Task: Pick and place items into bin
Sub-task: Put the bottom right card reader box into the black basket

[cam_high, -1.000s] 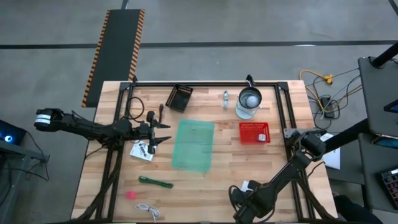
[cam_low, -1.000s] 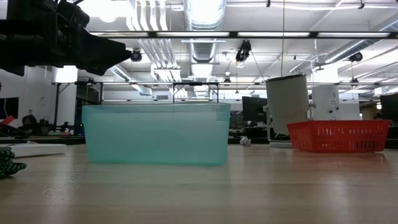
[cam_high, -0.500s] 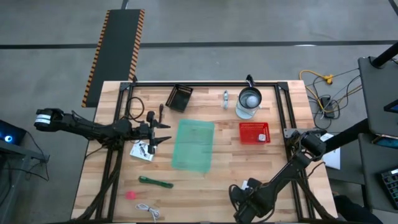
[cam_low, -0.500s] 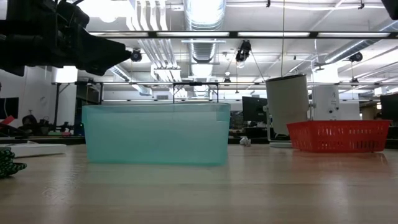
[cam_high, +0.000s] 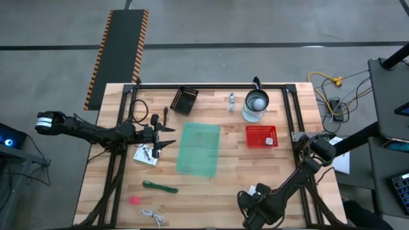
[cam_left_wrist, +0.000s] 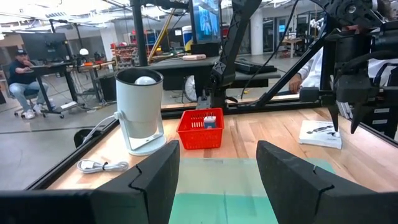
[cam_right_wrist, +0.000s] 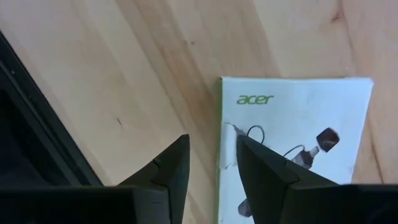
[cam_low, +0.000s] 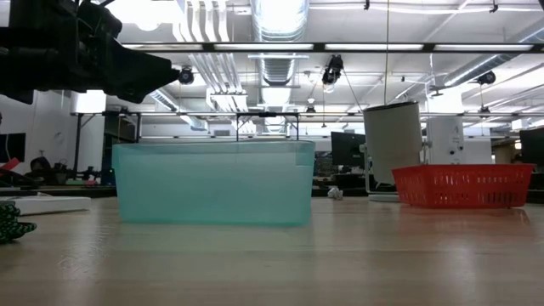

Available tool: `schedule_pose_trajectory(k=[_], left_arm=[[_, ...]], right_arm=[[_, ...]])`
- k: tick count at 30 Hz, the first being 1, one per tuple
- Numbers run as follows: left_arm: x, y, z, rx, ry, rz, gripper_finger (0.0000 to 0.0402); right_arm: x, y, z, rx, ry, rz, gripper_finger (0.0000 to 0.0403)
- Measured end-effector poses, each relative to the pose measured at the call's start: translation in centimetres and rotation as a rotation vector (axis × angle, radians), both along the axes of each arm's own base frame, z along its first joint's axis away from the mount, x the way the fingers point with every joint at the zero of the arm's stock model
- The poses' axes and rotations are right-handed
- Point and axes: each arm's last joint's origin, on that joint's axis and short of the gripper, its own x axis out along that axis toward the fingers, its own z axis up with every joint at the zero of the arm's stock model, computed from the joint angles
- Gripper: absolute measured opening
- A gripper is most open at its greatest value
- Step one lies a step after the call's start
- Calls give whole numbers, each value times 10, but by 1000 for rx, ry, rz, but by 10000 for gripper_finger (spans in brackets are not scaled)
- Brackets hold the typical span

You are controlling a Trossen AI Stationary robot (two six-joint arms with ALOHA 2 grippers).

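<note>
My right claw hangs low over the near right corner of the table, its two dark fingers a narrow gap apart and straddling the edge of a flat white packet. The fingers have drawn closer together in the last second, and they pinch nothing that I can see. The packet is smooth card with green lettering and a dark printed picture; its near end is cut off. The table is pale wood with long grain lines.

My left claw hovers by the left edge of the bin, fingers half open and empty, unmoved. The bin is a translucent green plastic box, straight-walled. Under my left claw lies a second white packet. Near the front edge lie a green stick, a pink bit and a white coiled cable; from above they are too small to tell more.

Farther off stand a red mesh basket, a black basket and a white cylindrical lamp with a bulb inside. A seated person shows beyond the table.
</note>
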Motion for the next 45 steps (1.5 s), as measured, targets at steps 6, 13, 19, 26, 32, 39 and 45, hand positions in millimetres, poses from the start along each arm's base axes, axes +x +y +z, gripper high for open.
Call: schedule_pose_trajectory(k=[6, 13, 19, 26, 32, 39, 45], left_arm=[[0, 0, 0, 0, -1, 0, 199], [0, 0, 0, 0, 0, 0, 199], [0, 0, 0, 0, 0, 0, 199], [0, 0, 0, 0, 0, 1, 199], [0, 0, 0, 0, 1, 1, 199], [0, 0, 0, 0, 1, 1, 199], [0, 0, 0, 0, -1, 1, 199]], right_arm=[[-1, 1, -7, -31, -5, 4, 118], [-1, 5, -21, -25, 55, 15, 118], [-4, 8, -23, -8, 82, 20, 113], [-4, 8, -23, -10, 82, 33, 99], [-4, 7, -23, -11, 84, 21, 78], [-4, 7, -23, -9, 83, -1, 48], [-4, 8, -24, -6, 81, -2, 21]])
